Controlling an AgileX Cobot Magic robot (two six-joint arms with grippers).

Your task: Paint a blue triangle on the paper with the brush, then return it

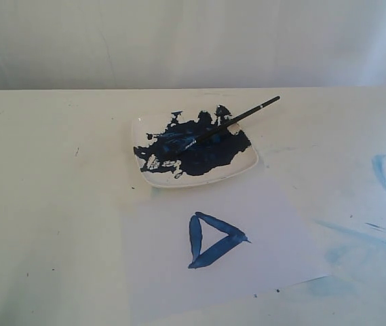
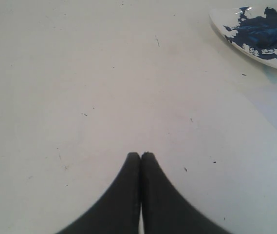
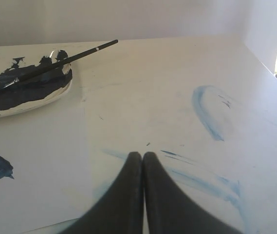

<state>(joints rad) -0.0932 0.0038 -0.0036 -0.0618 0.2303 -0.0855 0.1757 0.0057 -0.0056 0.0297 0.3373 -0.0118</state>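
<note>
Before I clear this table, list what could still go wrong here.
1. The brush lies tip-down in the dish with its handle overhanging the rim; a knock could flip it out, streaking paint.
2. The blue triangle looks thickly painted, possibly wet; moving the paper could smear it.

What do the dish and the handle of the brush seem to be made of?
The dish looks like glazed ceramic: white, smooth, with a bright glint on its rim. The handle of the brush is thin, black and even; painted wood or plastic, the pictures cannot settle which.
</note>
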